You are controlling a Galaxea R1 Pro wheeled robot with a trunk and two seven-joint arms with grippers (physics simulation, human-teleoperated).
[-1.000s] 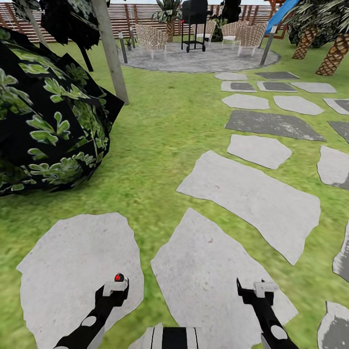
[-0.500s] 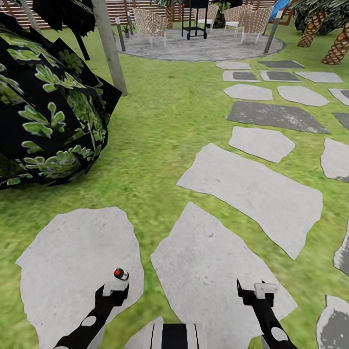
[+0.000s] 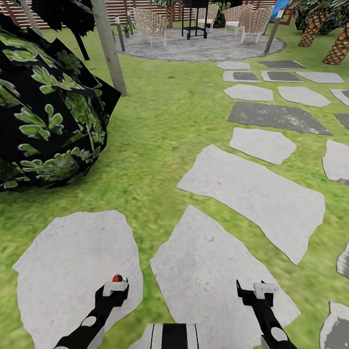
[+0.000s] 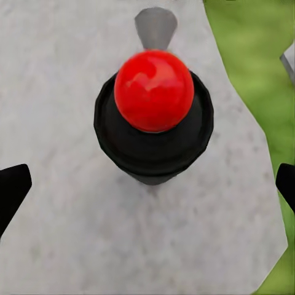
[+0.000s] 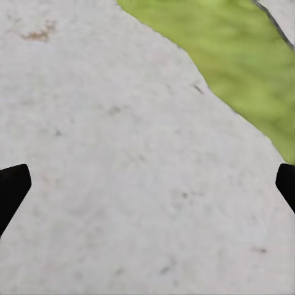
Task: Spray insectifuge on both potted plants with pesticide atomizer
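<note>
I am in the garden, on a green lawn [image 3: 160, 121] crossed by pale stepping slabs [image 3: 252, 191], with the round grey patio [image 3: 203, 48] and slat fence [image 3: 121, 8] far ahead. The pesticide atomizer and the potted plants are in view. My left gripper [image 3: 115, 290] hangs open over a slab [image 4: 74, 233]; the atomizer, a small black cylinder with a red ball top [image 4: 153, 117] [image 3: 118, 278], sits between its wide-apart fingers, touching neither. My right gripper [image 3: 252, 291] is open over bare slab [image 5: 123, 153].
A big dark leafy bush [image 3: 43, 106] fills the left, beside a grey pole [image 3: 109, 46]. A bollard lamp [image 3: 119, 34], wicker chairs [image 3: 149, 24] and a black grill [image 3: 195, 19] stand at the patio. Palm trunks [image 3: 337, 46] rise at the far right.
The whole picture has slid down and slightly sideways, so the camera moved towards the patio. Both arms keep the same pose with open fingers.
</note>
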